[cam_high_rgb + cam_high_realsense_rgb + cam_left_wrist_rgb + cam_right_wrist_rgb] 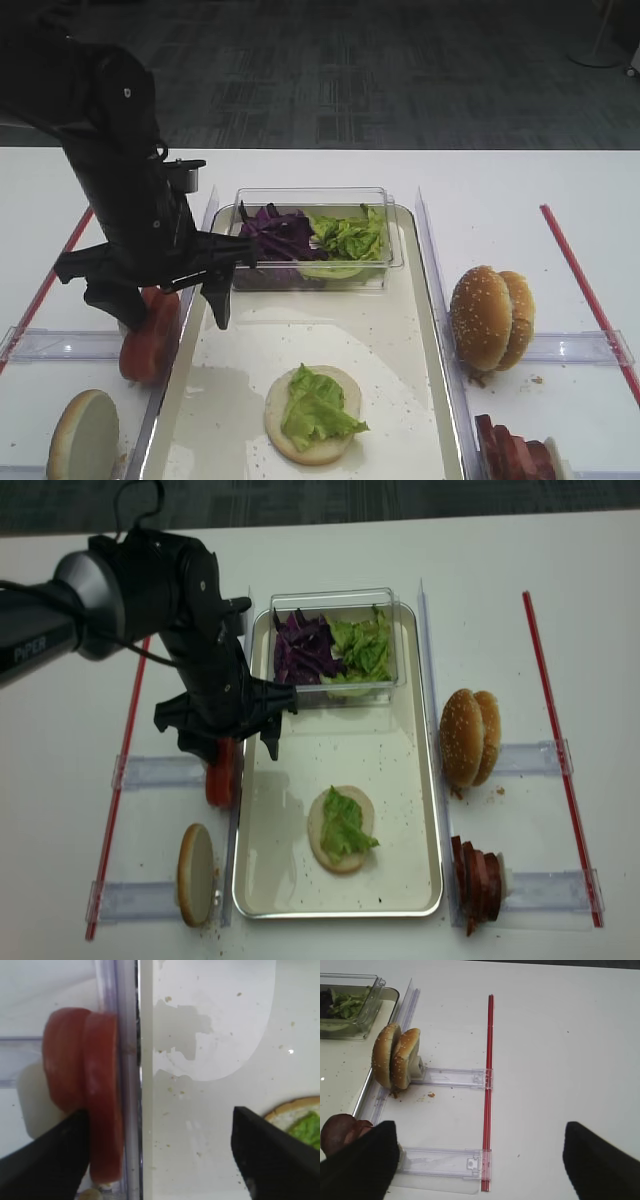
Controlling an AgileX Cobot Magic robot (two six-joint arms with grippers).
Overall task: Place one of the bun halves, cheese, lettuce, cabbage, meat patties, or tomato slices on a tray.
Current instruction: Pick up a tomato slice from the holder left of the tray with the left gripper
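The left hand point(155, 290), fingers spread wide and empty, straddles the upright tomato slices point(148, 335) racked just outside the tray point(440, 330), seemingly to pinch one for the lettuce-topped bun half point(312, 415)

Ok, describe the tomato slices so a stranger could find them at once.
Start at the big metal tray. Just outside its left rim, the tomato slices stand on edge, right below the left tool. They are glossy bright red, unlike the darker patties on the opposite side.
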